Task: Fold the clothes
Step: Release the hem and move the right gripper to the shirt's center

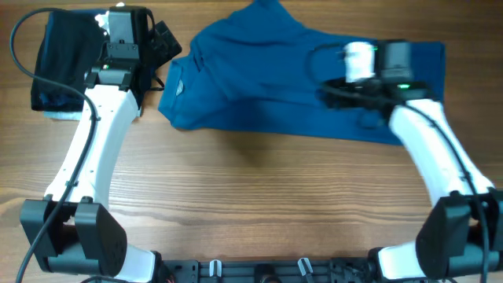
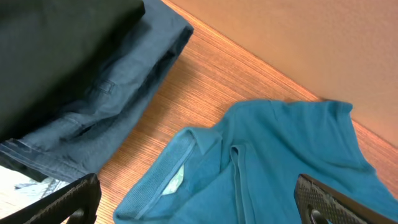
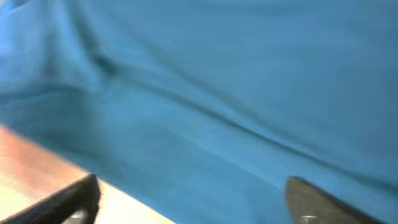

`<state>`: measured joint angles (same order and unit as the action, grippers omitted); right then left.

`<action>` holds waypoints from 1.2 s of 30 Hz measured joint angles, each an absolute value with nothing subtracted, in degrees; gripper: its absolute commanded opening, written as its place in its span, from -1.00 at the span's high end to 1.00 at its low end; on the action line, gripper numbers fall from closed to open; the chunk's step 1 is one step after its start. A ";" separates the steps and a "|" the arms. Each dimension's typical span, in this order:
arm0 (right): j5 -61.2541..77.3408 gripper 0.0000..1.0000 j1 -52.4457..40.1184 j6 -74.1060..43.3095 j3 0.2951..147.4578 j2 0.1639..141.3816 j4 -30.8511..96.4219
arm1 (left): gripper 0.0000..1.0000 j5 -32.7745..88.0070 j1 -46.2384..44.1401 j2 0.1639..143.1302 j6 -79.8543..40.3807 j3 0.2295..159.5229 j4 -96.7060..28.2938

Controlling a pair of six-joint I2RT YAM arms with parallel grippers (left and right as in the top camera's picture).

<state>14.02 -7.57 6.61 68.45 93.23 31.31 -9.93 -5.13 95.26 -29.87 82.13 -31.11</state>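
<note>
Medium-blue soft fabric covers the far middle and right of the wooden tabletop (image 1: 259,196). This is the polo shirt (image 1: 259,79), lying flat on the wood with its collar (image 2: 186,155) toward our left and its body running off to the right. A flap of the cloth sticks out at the far side, and the near edge runs in a fairly straight line. The button placket (image 2: 239,180) shows just below the collar in the left wrist view.

Our left hand (image 2: 199,208) hovers over the collar end, between the shirt and a stack of folded dark garments (image 1: 67,63) in the far left corner. Its fingers (image 2: 65,199) stand wide apart, and we hold nothing there. The dark stack lies just beside the collar, with a strip of bare wood between them.

Our right hand (image 3: 193,205) hangs over the right part of the shirt, about midway between its far and near edges. Its fingers (image 3: 323,199) are also spread wide and grip no cloth. The right wrist view is blurred, but the fingertips do not touch the fabric.
</note>
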 measured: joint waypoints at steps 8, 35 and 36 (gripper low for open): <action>12.53 -0.82 -20.86 14.04 68.51 96.23 18.24 | -0.99 -9.50 -5.13 95.26 -29.91 82.13 -31.18; -10.59 -0.79 -30.46 34.59 68.60 118.10 -6.00 | -0.99 -9.45 -5.13 95.29 -29.91 82.13 -31.29; -10.59 -0.74 -30.46 34.28 68.60 118.10 -6.07 | -1.00 -9.45 -5.13 95.29 -29.91 82.13 -31.29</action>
